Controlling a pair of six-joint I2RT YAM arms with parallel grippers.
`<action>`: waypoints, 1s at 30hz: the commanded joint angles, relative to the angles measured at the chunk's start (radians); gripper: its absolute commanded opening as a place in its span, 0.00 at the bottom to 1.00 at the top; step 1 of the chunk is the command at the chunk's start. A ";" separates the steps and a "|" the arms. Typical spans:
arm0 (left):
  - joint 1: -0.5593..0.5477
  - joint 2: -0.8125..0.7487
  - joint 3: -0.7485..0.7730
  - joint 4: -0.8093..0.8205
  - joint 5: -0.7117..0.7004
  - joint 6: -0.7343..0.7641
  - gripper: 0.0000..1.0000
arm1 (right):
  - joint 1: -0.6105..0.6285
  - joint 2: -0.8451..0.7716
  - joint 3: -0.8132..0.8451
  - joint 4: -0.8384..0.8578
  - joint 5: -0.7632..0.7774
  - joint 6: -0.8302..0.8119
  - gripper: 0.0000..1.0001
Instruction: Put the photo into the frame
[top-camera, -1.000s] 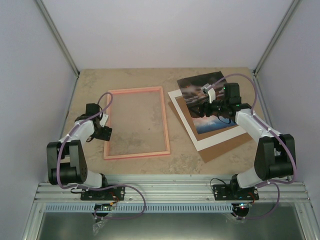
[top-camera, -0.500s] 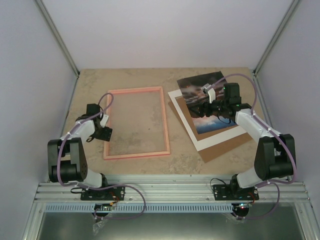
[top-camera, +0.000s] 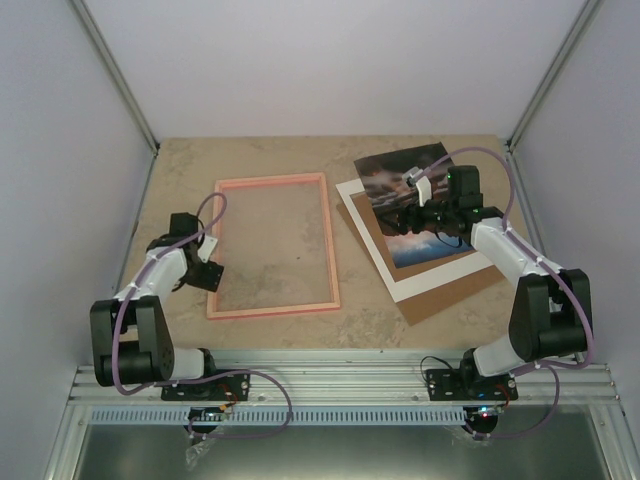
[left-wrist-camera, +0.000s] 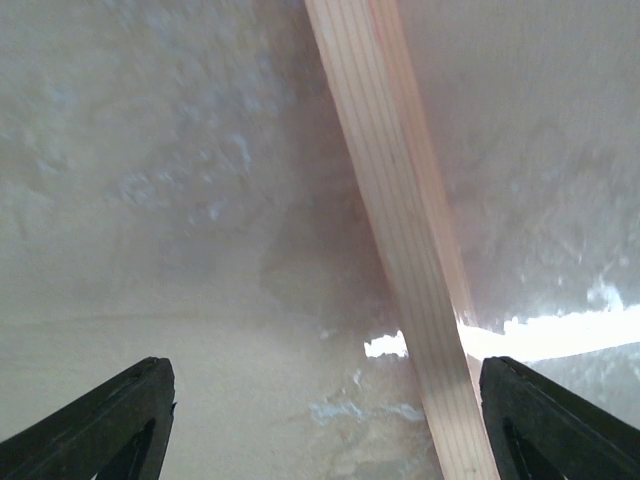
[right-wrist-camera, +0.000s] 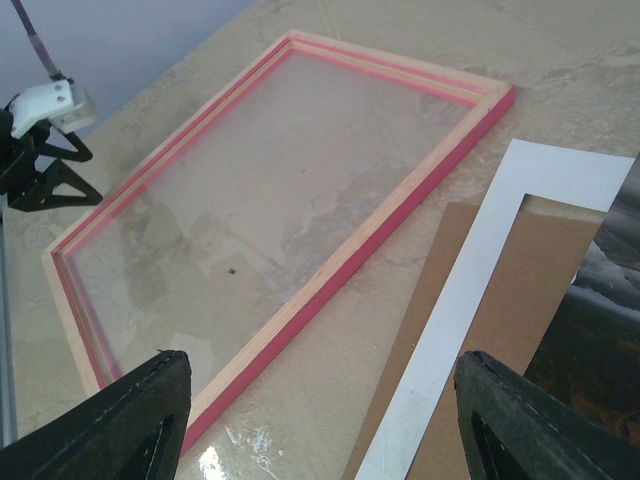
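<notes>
The frame (top-camera: 329, 240) lies flat at centre-left with its pale wood back up; in the right wrist view its pink outer edge (right-wrist-camera: 400, 197) shows. The photo (top-camera: 388, 173), dark clouds with a blue end, rests on the white mat (top-camera: 425, 281) to the right, and its dark edge (right-wrist-camera: 603, 325) is seen from the right wrist. My right gripper (top-camera: 408, 218) hovers open over the photo's middle, its jaws (right-wrist-camera: 320, 400) holding nothing. My left gripper (top-camera: 204, 271) is open and empty at the frame's left rail (left-wrist-camera: 398, 220), which runs between its jaws (left-wrist-camera: 325, 405) close to the right finger.
A brown backing board (top-camera: 455, 297) lies under the mat, which sits askew on it, seen also as backing board (right-wrist-camera: 515, 310) and mat (right-wrist-camera: 478, 290). The left gripper (right-wrist-camera: 45, 160) shows beyond the frame's far rail. Grey walls enclose the table.
The left arm has drawn back a little toward the near edge, its gripper sliding slightly along the frame's left rail. The right arm has not moved.
</notes>
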 joint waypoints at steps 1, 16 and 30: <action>0.004 -0.009 -0.042 -0.023 -0.008 0.026 0.86 | 0.003 -0.019 -0.011 0.013 -0.004 -0.013 0.73; 0.004 0.065 -0.076 0.047 -0.059 0.023 0.86 | 0.002 -0.029 -0.011 0.003 0.004 -0.025 0.73; -0.019 -0.004 0.323 -0.110 0.210 0.049 0.90 | -0.087 0.032 0.099 -0.240 0.097 -0.207 0.73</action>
